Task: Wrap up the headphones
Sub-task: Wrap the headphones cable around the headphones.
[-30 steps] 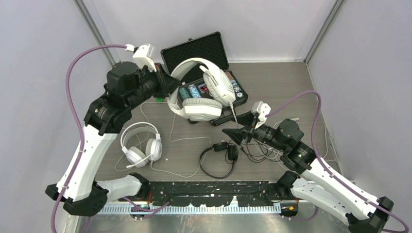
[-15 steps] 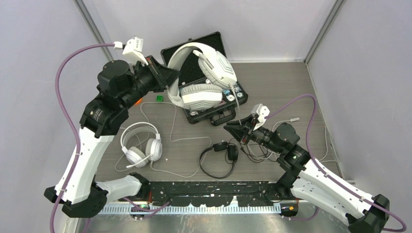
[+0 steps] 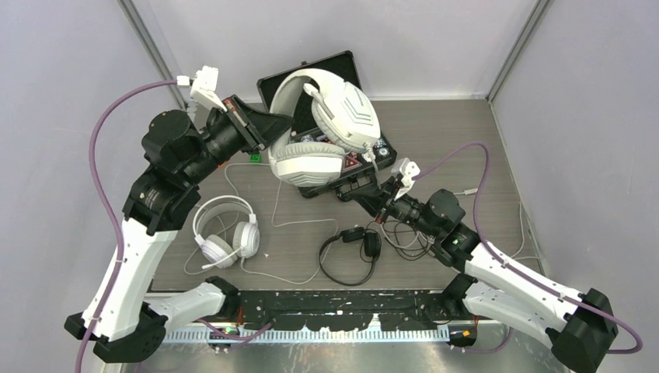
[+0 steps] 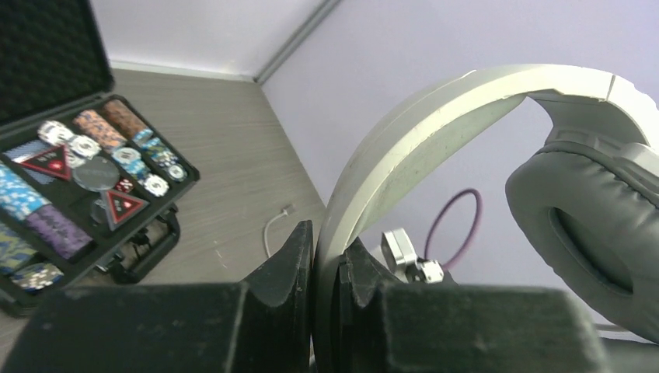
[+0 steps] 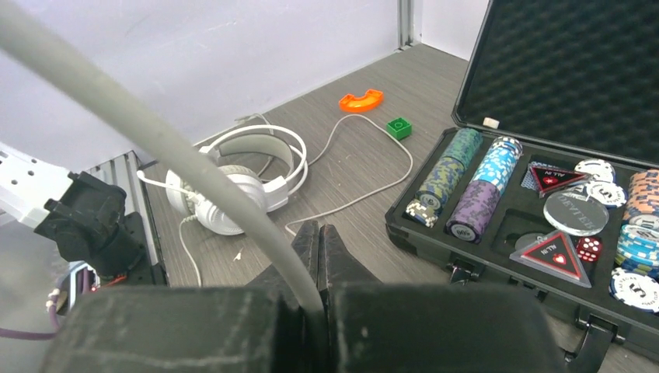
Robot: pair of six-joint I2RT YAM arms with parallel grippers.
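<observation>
In the top view, the bulky white-grey headset [image 3: 322,124] is held lifted above the open poker-chip case [image 3: 289,78] at the back of the worktop [image 3: 443,132]. Its headband [image 3: 281,93] is pinched at the left end by the left tool [image 3: 273,130]. The right tool [image 3: 371,191] is seen just in front of the case with its fingers pressed together; whether anything is caught between them can hardly be made out from this height. The white round-cup headset [image 3: 225,231] lies flat on the worktop near the left arm. The slim black on-ear headset [image 3: 351,252] lies near the front middle, with its cable tangled beside the right arm. A green block [image 3: 254,157] is seen left of the case. In the left wrist view, the pale headband is clamped between the two black fingers [image 4: 291,260], with a dark ear cushion [image 4: 591,225] at the right and the chip-filled case at the lower left. In the right wrist view, a grey cord [image 5: 155,132] is gripped between fingers closed tight upon it. Beyond them are seen the white round-cup headset, an orange curved piece [image 5: 361,99], the green block and the stacked chips [image 5: 474,186] in the case.
</observation>
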